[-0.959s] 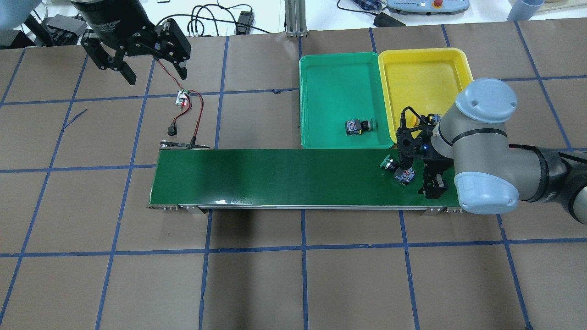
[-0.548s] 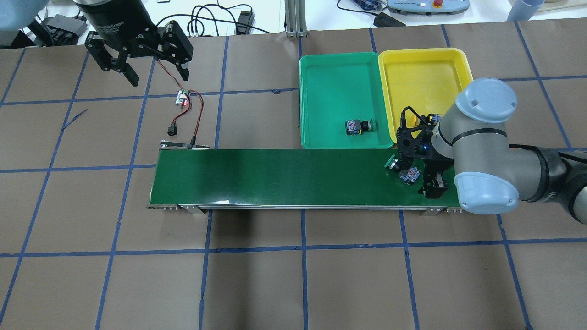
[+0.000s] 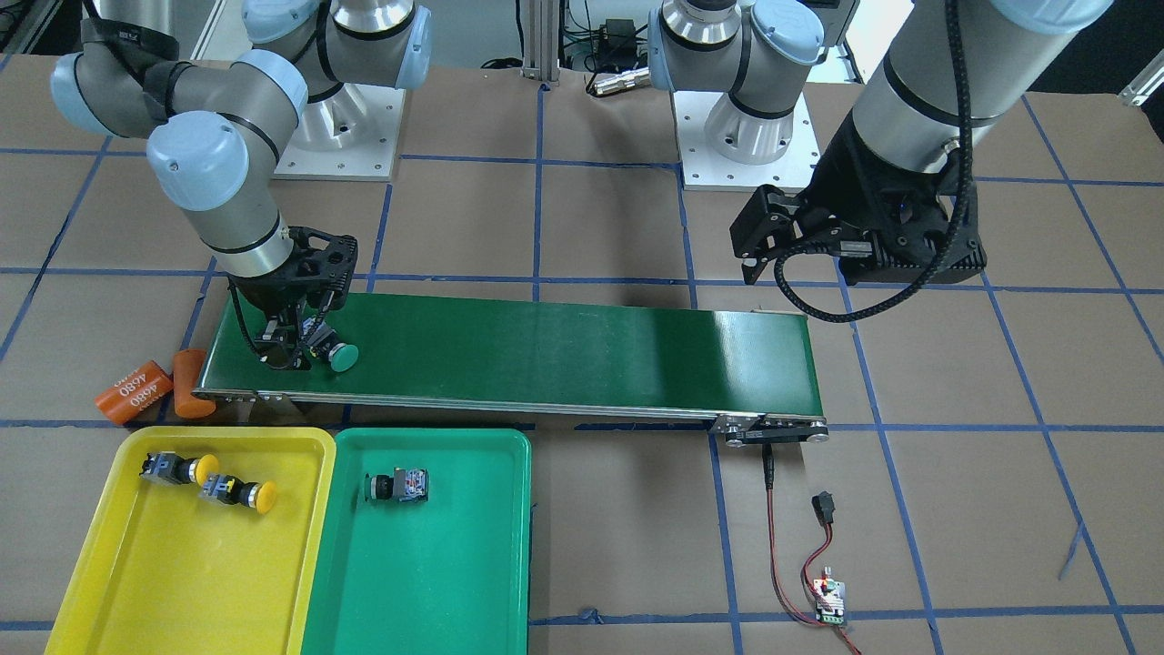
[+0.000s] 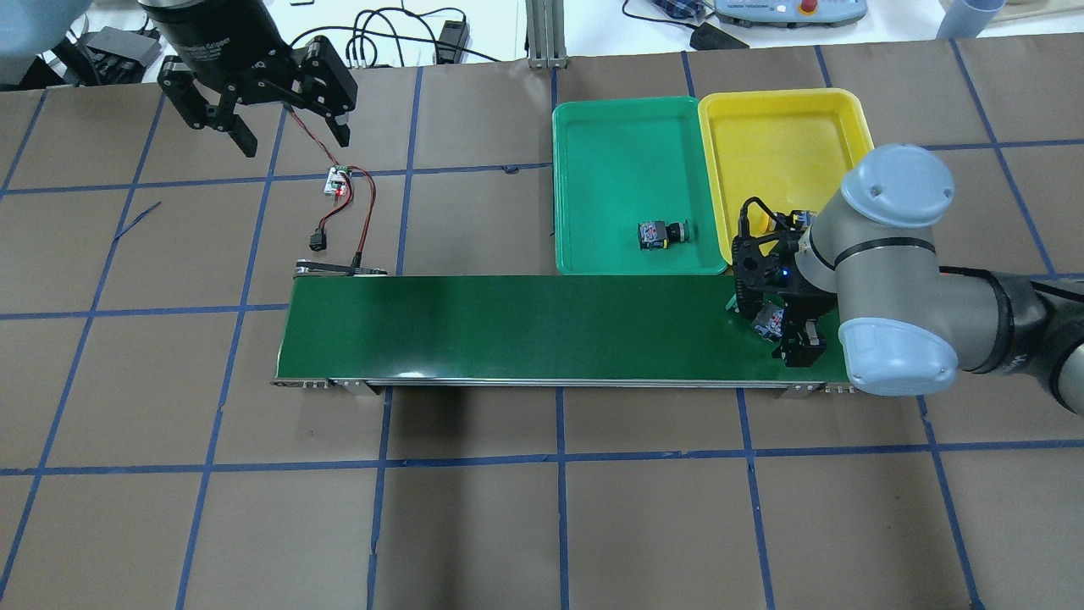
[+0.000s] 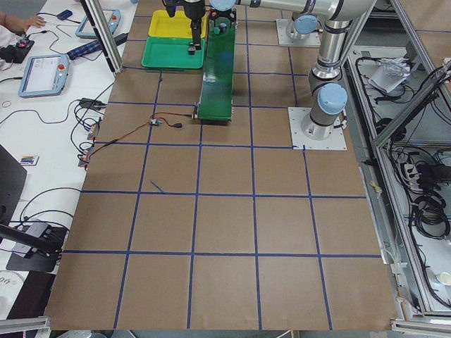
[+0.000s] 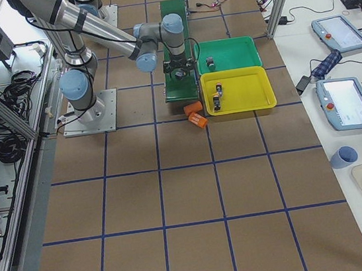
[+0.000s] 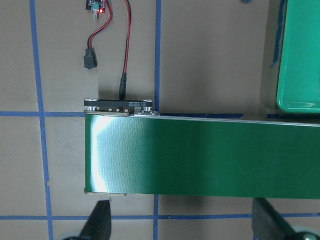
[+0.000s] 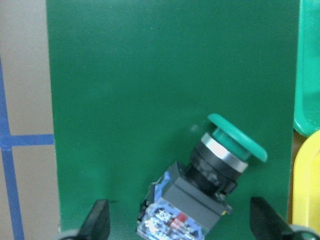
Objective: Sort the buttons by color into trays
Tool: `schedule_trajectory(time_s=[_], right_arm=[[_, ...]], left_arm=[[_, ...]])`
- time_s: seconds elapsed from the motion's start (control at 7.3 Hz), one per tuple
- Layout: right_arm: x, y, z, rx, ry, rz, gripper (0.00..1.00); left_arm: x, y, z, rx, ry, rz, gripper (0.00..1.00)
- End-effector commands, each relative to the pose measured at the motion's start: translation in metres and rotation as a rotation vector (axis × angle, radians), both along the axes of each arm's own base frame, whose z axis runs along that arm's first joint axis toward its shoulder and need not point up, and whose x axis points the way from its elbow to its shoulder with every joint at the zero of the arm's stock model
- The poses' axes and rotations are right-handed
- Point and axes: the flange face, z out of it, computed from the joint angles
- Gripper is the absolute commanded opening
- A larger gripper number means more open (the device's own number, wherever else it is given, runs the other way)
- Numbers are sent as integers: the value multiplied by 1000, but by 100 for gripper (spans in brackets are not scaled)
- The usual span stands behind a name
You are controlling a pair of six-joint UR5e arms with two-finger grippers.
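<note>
A green button (image 8: pixel 202 192) lies tilted on the conveyor belt (image 4: pixel 508 326), its cap pointing toward the trays. My right gripper (image 8: pixel 182 225) is open, with one finger on each side of that button (image 3: pixel 338 357). Another green button (image 4: pixel 662 234) rests in the green tray (image 4: pixel 627 135). Two yellow buttons (image 3: pixel 177 468) (image 3: pixel 238 492) lie in the yellow tray (image 3: pixel 182 573). High above the belt's other end hangs my left gripper (image 4: pixel 279 127), open and with nothing in it.
Two orange cylinders (image 3: pixel 135 393) (image 3: pixel 189 382), one marked 4680, lie on the table by the belt's end near the yellow tray. A small circuit board (image 4: pixel 339 180) with red and black wires sits beside the belt's other end.
The green button on the belt has travelled toward the right gripper and now lies between its fingers. The left gripper has drifted slightly; the right arm has stayed put.
</note>
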Motion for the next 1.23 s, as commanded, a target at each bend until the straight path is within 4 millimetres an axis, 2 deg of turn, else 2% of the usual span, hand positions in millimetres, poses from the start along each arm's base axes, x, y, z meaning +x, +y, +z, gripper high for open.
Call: schedule_trajectory(time_s=[0.0,0.27,0.41,0.69,0.82,0.96,1.1], right_arm=[[0,-1,-2,4,-2,3,92],[-1,-1,-2,2,10,-8,20],[-2,-1,-1,-1,12,-10,11],[-2,-7,7,-19,14,-10,9],[-2,-15,17,-43,7,-10,9],[-2,-31,29,-63,3,-3,9],[14,-57,31,-66,-12,33,9]], left_arm=[[-2,-3,-6,10,1,-5,100],[-3,-2,-4,7,7,-4,100],[-3,-1,-7,14,2,-5,100],[-1,2,2,-7,-4,-9,100],[-1,2,2,-5,-7,-9,100],[-1,0,0,-2,-7,-9,100],[-1,0,-1,0,-7,-10,100]])
